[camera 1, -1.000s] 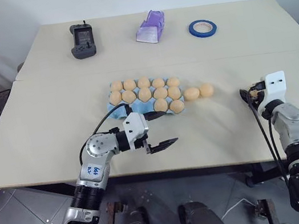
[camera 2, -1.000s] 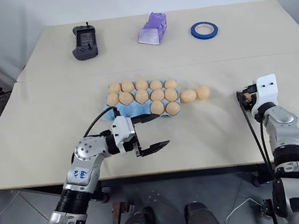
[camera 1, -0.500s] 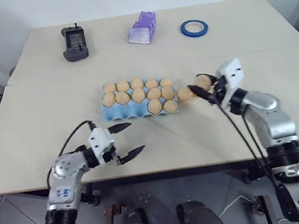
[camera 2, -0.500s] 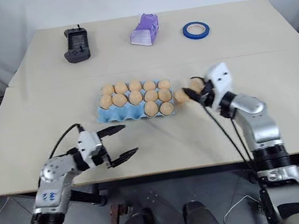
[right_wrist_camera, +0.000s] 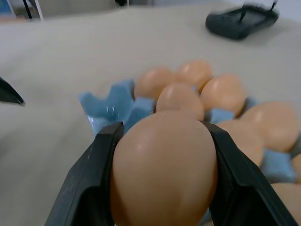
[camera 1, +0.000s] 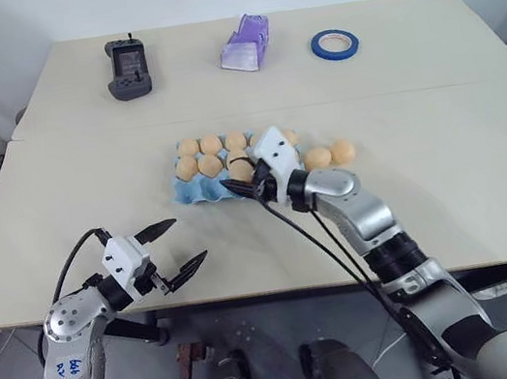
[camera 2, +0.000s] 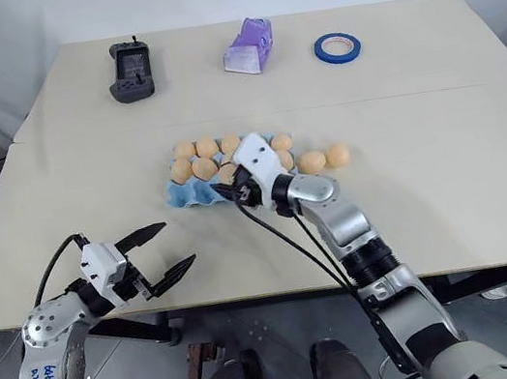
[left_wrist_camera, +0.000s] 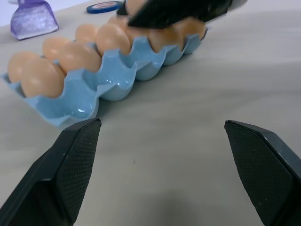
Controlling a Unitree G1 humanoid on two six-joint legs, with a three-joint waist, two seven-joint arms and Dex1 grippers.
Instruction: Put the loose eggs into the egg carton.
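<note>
An egg (right_wrist_camera: pixel 164 172) is being pinched between the two black fingers of the right gripper (camera 2: pixel 234 191), which is being held over the near edge of the light blue egg carton (camera 1: pixel 196 188) in the middle of the tabletop (camera 1: pixel 61 213). Part of the carton's right half is being hidden in the eye views by that gripper's white housing. Two loose eggs (camera 1: pixel 329 155) are lying just beside the carton's right end. The left gripper (camera 1: pixel 168 250) is being held spread wide and empty near the front edge of the tabletop, well apart from the carton. At the far side, a black controller (camera 1: pixel 124 70), a purple box (camera 1: pixel 245 45) and a blue tape roll (camera 1: pixel 336 42) are lying in a row. Empty front cups of the carton are being shown in the left wrist view.
</note>
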